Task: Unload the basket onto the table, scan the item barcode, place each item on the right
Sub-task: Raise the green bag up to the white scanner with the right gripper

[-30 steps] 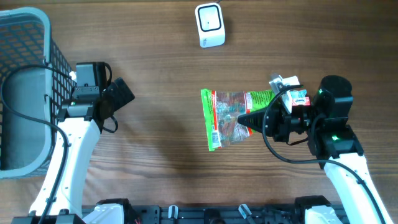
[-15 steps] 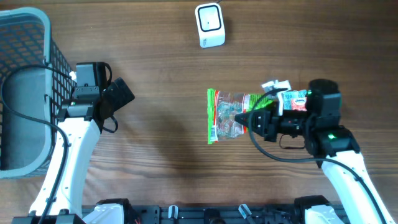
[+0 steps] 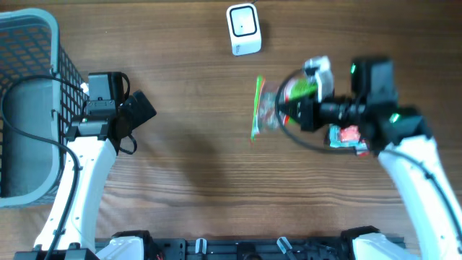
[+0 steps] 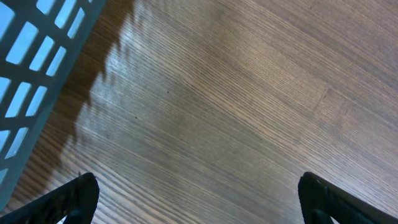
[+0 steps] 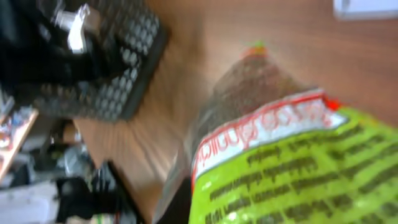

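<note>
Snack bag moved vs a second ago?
Yes. The snack bag, clamped in the right gripper, has tipped edge-on and shifted up the overhead view, closer to the white scanner.

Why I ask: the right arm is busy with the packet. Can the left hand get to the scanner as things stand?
Probably yes, reach permitting: the left hand is open and empty, with only bare table between it and the scanner. The packet in the right hand is held aside.

bright even light from above, overhead mostly crisp, soft dark shadow just right of the basket (image 4: 68,46), right wrist view pretty smeary, snack bag (image 5: 280,168) lettering out of focus
</note>
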